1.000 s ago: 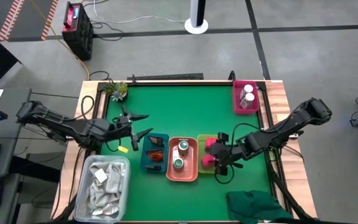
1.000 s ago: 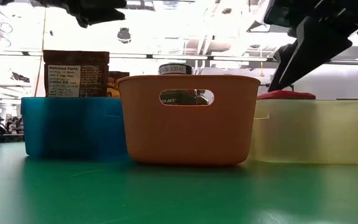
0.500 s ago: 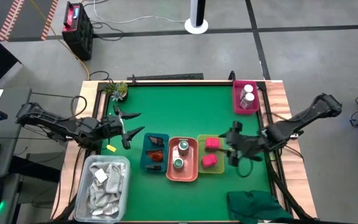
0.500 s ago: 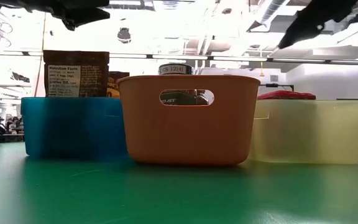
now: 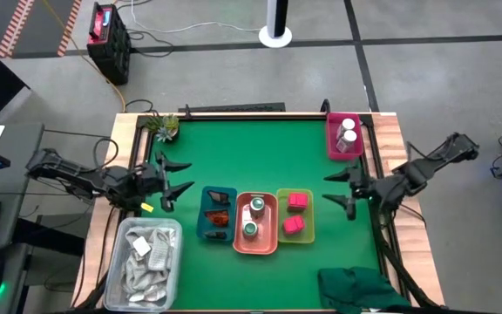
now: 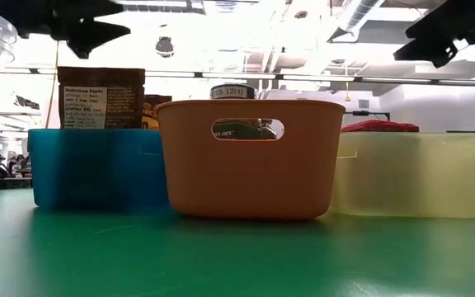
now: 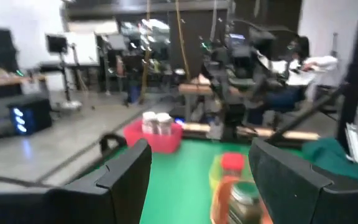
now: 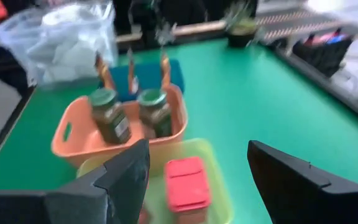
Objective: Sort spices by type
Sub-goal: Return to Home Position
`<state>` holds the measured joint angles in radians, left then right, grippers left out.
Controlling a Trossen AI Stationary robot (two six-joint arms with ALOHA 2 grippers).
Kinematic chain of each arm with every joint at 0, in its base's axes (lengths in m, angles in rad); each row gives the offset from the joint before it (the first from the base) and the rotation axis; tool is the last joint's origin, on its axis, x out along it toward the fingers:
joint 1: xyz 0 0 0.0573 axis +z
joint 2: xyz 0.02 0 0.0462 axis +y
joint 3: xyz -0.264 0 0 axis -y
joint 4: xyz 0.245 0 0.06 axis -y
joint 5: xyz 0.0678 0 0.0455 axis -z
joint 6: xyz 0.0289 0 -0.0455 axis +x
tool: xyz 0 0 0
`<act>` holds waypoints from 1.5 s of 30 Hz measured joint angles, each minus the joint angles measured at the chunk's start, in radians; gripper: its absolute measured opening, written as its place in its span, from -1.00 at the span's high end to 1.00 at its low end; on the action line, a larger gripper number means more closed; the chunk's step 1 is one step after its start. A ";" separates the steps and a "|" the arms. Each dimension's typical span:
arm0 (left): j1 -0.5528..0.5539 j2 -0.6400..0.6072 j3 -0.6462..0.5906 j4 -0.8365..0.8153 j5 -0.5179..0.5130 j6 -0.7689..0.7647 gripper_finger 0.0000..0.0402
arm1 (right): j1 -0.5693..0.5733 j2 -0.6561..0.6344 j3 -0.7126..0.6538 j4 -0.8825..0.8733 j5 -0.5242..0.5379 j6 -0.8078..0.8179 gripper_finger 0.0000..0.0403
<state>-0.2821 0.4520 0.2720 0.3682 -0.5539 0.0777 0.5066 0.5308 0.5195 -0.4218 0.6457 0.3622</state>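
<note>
Pink boxes [image 5: 296, 201], green-lidded jars [image 5: 256, 207] and packets [image 5: 219, 198] sit in bins [image 5: 255, 249] near the bench's [image 5: 251, 148] middle. Left gripper [image 5: 173, 174] hovers at the left edge, right gripper [image 5: 329, 189] at the right edge, both spread wide, empty, well apart from them.

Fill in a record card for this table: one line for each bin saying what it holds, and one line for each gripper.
blue bin: dark packets
orange bin: two green-lidded jars
yellow bin: two pink boxes
pink bin: two white-lidded jars; stands apart from the row, by the table's right edge
left gripper: open, empty, left of the blue bin
right gripper: open, empty, right of the yellow bin
clear tub: crumpled grey cloth and a few white things
</note>
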 joint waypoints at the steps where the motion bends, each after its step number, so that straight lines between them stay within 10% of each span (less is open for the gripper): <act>1: 0.000 -0.012 -0.008 -0.025 0.007 -0.022 -0.28 | 0.002 -0.031 -0.008 -0.001 0.018 -0.020 -0.47; 18: -0.001 -0.271 -0.114 -0.154 -0.009 -0.037 -0.28 | -0.006 -0.532 -0.062 -0.039 0.039 -0.237 -0.47; 28: -0.001 -0.367 -0.117 -0.287 0.124 -0.092 -0.28 | -0.038 -0.528 -0.161 0.152 0.067 -0.259 -0.46; 45: -0.001 -0.371 -0.242 -0.020 0.420 -0.040 -0.28 | -0.043 -0.528 -0.417 0.592 -0.069 -0.386 -0.46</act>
<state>-0.2832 0.0811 0.0296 0.3485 -0.1336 0.0376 0.4633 0.0032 0.1026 0.1700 0.5766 -0.0239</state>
